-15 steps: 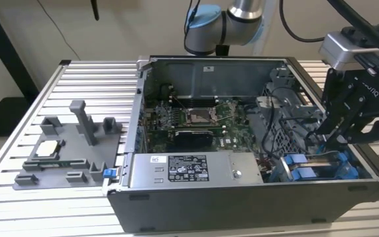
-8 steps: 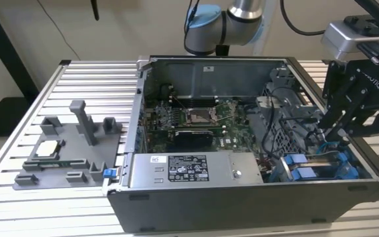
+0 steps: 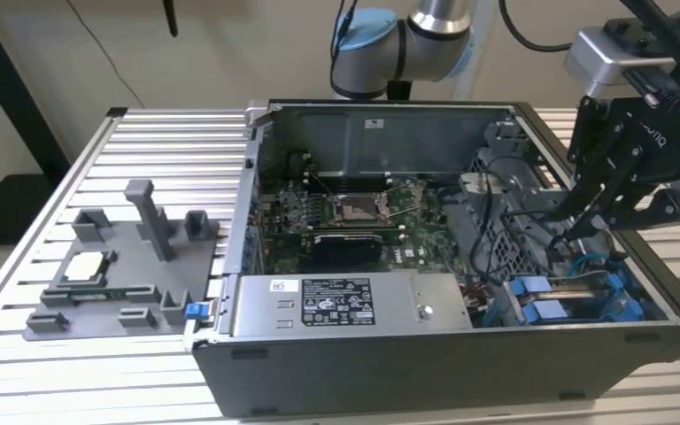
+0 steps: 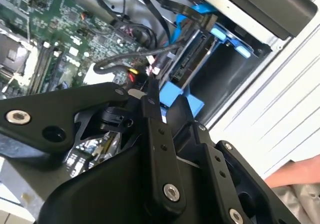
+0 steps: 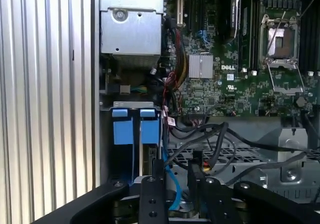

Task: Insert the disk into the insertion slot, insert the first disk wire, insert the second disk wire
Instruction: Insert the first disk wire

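Disk (image 5: pixel 150 156) sits in the insertion slot (image 5: pixel 131 104). Wire step in hand, I judge. My pincer (image 5: pixel 175 174) hangs beside it among black wires (image 5: pixel 200 134); whether it is clamped, I cannot tell. Calls for fine plug alignment.

On the green board (image 5: pixel 210 89), well beyond the fingers (image 5: pixel 152 196) in the first wrist view, I see a short white logo word (image 5: pixel 231 67) with a small white label (image 5: pixel 230 77) just beside it. The black-and-white sticker (image 3: pixel 337 302) on the long grey metal box (image 3: pixel 435 305), far to the exterior view's left of the fingers, is too fine for me to read. The gripper (image 3: pixel 570 232) carries pale letters on its black body, above the fingers.
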`<action>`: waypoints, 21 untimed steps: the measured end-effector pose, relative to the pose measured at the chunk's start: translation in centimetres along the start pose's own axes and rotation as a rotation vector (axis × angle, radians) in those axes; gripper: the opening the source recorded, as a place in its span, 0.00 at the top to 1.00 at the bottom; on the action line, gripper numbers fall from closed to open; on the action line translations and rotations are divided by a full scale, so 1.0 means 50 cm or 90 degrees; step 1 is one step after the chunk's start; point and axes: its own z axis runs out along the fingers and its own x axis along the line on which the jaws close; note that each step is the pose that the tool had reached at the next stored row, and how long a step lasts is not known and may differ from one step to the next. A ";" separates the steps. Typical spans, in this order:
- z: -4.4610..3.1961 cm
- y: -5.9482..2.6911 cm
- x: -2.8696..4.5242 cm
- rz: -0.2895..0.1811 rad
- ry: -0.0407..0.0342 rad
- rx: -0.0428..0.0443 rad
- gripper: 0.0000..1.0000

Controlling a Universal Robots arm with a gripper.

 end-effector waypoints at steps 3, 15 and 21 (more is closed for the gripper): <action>0.001 0.002 -0.005 0.000 -0.0219 -0.0004 0.00; 0.022 0.007 -0.002 -0.001 -0.0540 0.0003 0.00; 0.022 0.007 0.000 -0.001 -0.0778 0.0002 0.00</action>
